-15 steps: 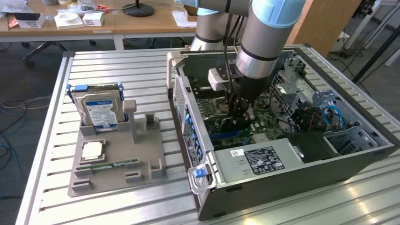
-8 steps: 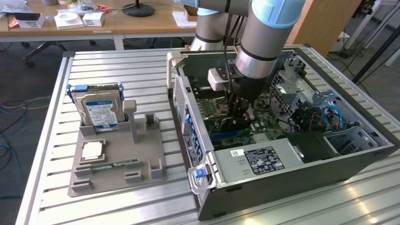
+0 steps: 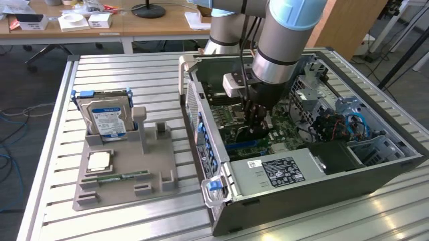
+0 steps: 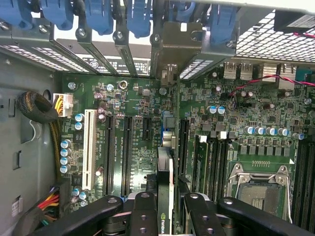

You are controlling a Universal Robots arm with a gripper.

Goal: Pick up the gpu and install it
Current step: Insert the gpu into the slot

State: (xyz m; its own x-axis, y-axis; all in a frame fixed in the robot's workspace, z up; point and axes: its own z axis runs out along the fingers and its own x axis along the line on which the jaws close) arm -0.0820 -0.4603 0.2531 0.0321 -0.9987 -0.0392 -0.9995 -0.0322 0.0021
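black gripper (image 4: 167, 204) jaws are clamped on the gpu (image 4: 165, 169), which i hold edge-on close over the motherboard (image 4: 246, 103). if its edge sits off the blue slot (image 4: 166, 123), pressing down could jam the card or flex the motherboard, i reckon.

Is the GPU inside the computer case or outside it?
Inside: the thin black gpu card stands on edge in the jaws, over the green motherboard. Seated: cannot tell.

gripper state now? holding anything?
Gripper: closed on the graphics card, held edge-on over the motherboard slots.
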